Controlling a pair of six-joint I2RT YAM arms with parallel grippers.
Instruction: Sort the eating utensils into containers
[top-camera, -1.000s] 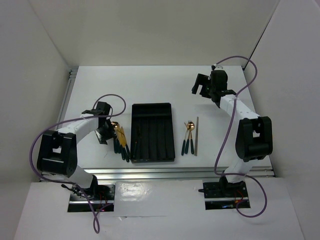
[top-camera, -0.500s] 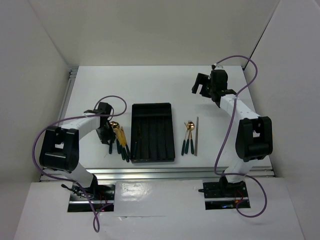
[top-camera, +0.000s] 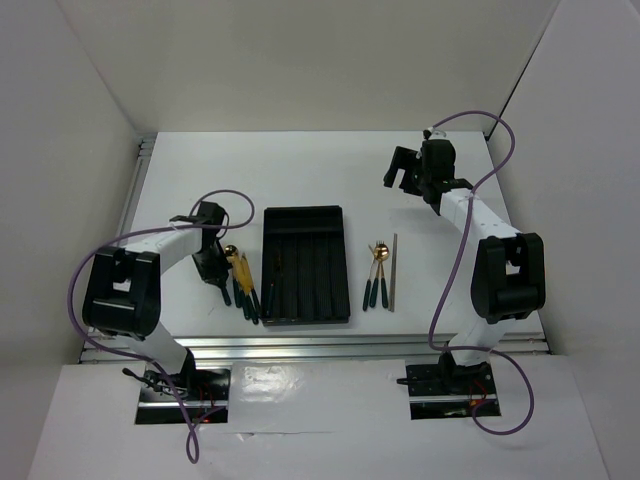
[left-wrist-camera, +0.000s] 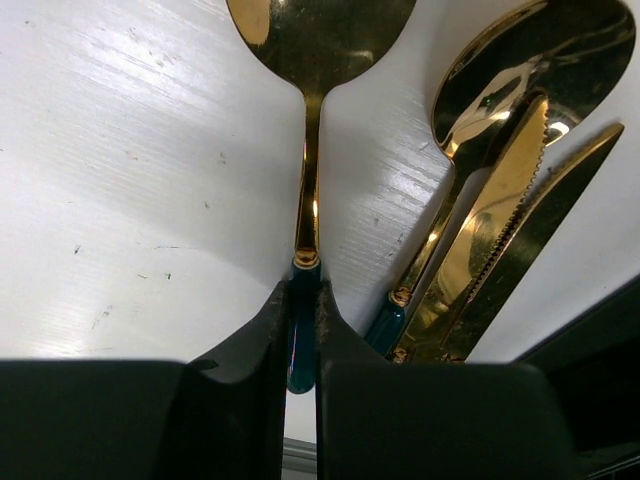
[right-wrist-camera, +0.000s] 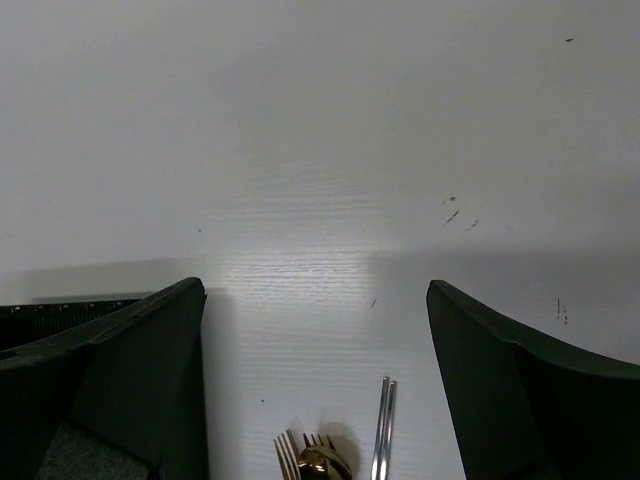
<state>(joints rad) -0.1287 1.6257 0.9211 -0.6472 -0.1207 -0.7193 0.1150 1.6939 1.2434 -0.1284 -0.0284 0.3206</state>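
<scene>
Teal-handled spoon (left-wrist-camera: 309, 180) now pinched by left hand (left-wrist-camera: 303, 330), narrowed since before; right hand (right-wrist-camera: 315, 300) unchanged, wide open, empty.

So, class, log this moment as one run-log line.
left gripper: shut on spoon | right gripper: open, empty | tray: right of spoon

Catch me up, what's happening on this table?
The left gripper is clamped on the teal handle of a gold spoon in the pile left of the black tray, beside another spoon and two knives. The right gripper hangs open over the far right of the table, holding nothing. More utensils and a grey stick lie right of the tray.
</scene>
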